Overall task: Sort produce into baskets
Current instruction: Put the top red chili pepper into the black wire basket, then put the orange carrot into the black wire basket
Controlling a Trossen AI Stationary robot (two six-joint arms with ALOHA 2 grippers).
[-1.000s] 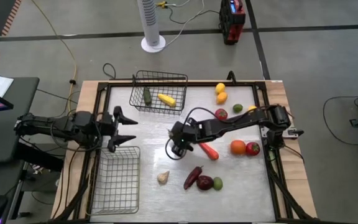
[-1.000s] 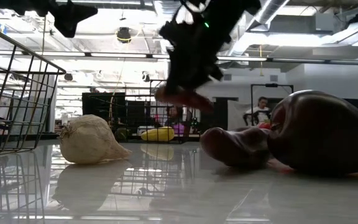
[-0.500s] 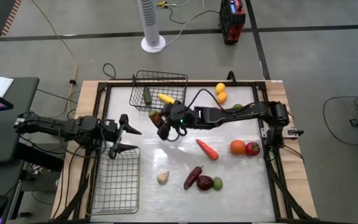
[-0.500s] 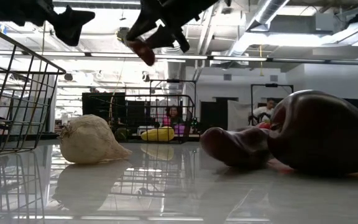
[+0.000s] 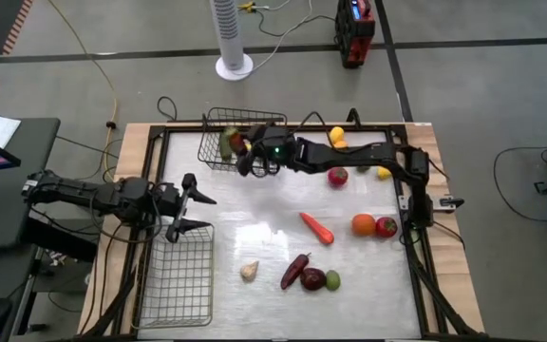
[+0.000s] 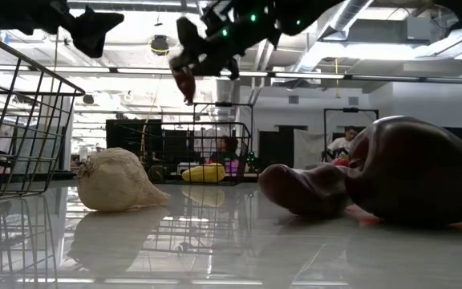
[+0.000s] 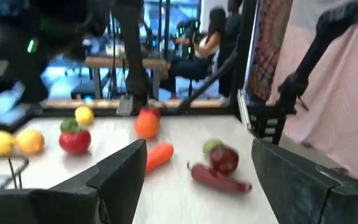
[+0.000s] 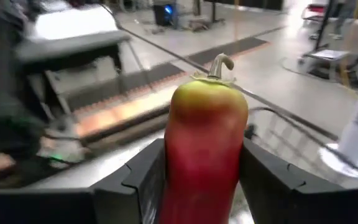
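While the right arm is stretched across the worktop (image 5: pixel 254 237), its right claw (image 5: pixel 242 152) is seen over the far basket (image 5: pixel 218 123), gripping a red fruit with a yellow-green top and a curled stem (image 8: pixel 207 143). From the right wrist, the fruit is shown pinched between the two dark fingers (image 8: pixel 145 177), one pressed on each side. At table height, the same claw (image 6: pixel 184 68) is shown high above the surface with the red piece hanging beneath it.

Inside the far basket a green vegetable (image 5: pixel 226 144) can be made out. Near the left edge lies the near basket (image 5: pixel 176 275). Just beside its far end the left claw (image 5: pixel 184 205) is held, its fingers (image 7: pixel 120 177) spread wide with nothing between them.

Scattered over the worktop are a carrot (image 5: pixel 316 228), an orange (image 5: pixel 364 224), a tomato (image 5: pixel 386 226), a red apple (image 5: pixel 337 176), three yellow fruits (image 5: pixel 337 141), a garlic bulb (image 5: pixel 249 272), a dark chilli (image 5: pixel 294 270), a dark red round fruit (image 5: pixel 312 278) and a lime (image 5: pixel 332 280).
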